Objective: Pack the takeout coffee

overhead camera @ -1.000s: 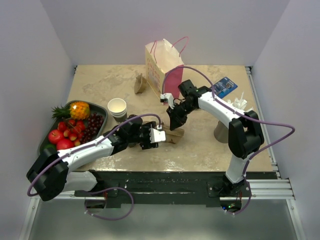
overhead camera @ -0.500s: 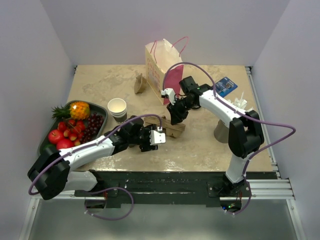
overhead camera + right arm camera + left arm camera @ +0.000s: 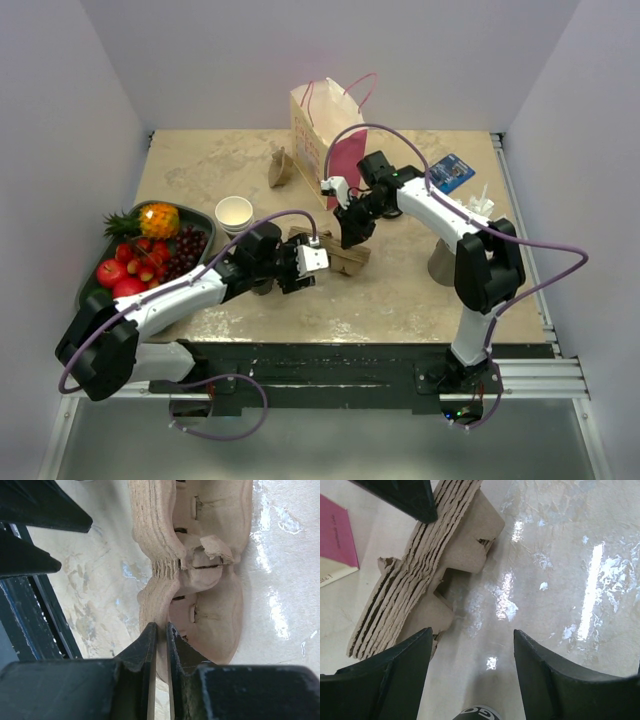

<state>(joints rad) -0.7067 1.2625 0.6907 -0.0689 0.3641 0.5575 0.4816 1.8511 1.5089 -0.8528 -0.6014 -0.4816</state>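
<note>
Near the middle of the beige marble-patterned desk (image 3: pixel 410 295) stands a stack of brown moulded-pulp cup carriers (image 3: pixel 345 260), on its long edge and angled across the surface. The right gripper (image 3: pixel 160 628) is at the stack's far side. Its jaws are pinched almost together on a thin edge of the stack, and the cardboard lip shows between the two black tips in the right wrist view. The left gripper (image 3: pixel 472 632) sits low at the stack's left end. Its jaws stand wide apart with glossy desk and a black round top with white letters between them; whether one finger touches the cardboard I cannot tell. Behind the stack stands a cream and pink paper bag with cord handles (image 3: pixel 320 125), upright and open at the top. A nest of lidless white paper cups (image 3: pixel 235 213) stands further left. No view shows the takeout coffee plainly: a grey tapered shape (image 3: pixel 438 264), half hidden by the right arm's elbow, may or may not be it.
</note>
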